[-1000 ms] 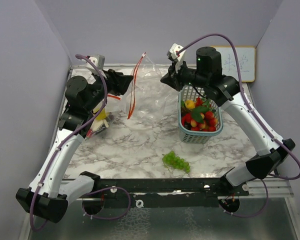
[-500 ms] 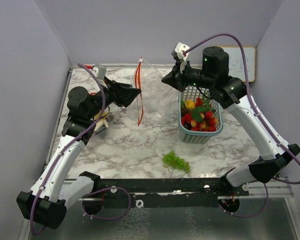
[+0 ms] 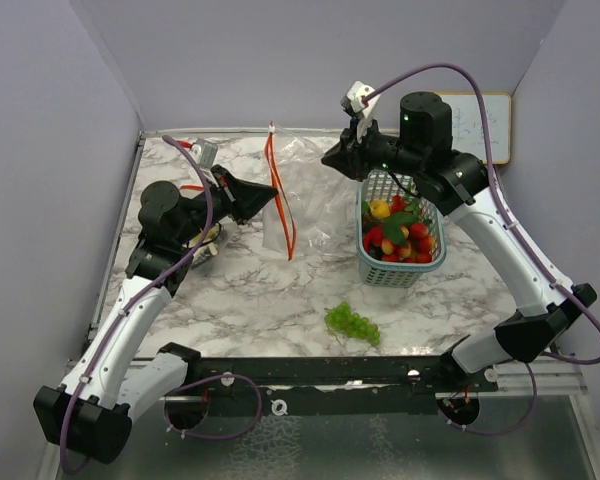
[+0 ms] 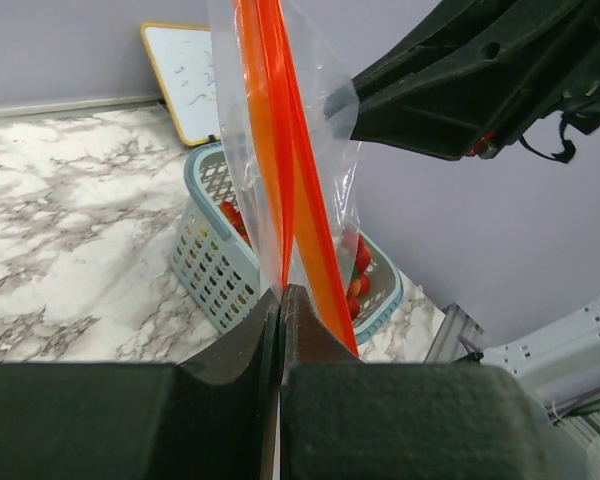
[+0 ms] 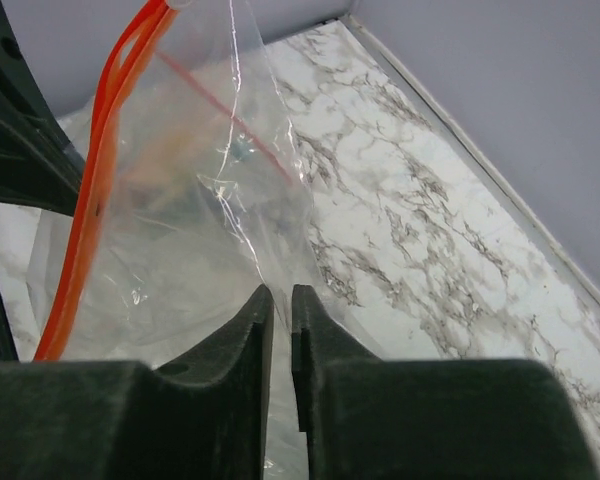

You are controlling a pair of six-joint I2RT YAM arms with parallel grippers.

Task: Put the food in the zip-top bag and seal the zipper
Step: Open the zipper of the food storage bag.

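The zip-top bag [image 3: 315, 195] [image 5: 180, 230] hangs crinkled above the table's back middle, between my two grippers. Its orange-red zipper [image 3: 289, 235] [image 4: 280, 150] [image 5: 90, 220] runs almost vertically. My left gripper [image 3: 272, 197] [image 4: 281, 292] is shut on the bag's film right beside the zipper. At the bag's other side, the jaws of my right gripper [image 3: 327, 160] [image 5: 281, 290] stand a narrow slit apart, with film running down into the gap. Food [image 3: 395, 235] [image 4: 358, 265] fills the teal basket. A green grape bunch [image 3: 352, 322] lies on the table in front.
The teal mesh basket [image 3: 400, 278] [image 4: 215, 280] stands right of the bag, under the right arm. A small whiteboard [image 3: 475, 125] [image 4: 185, 80] leans on the back right wall. A few small pieces [image 3: 205, 240] lie under the left arm by the left wall.
The left gripper moved right to the zipper and shut on the bag's edge. The bag swung upright, and the right jaws parted slightly.
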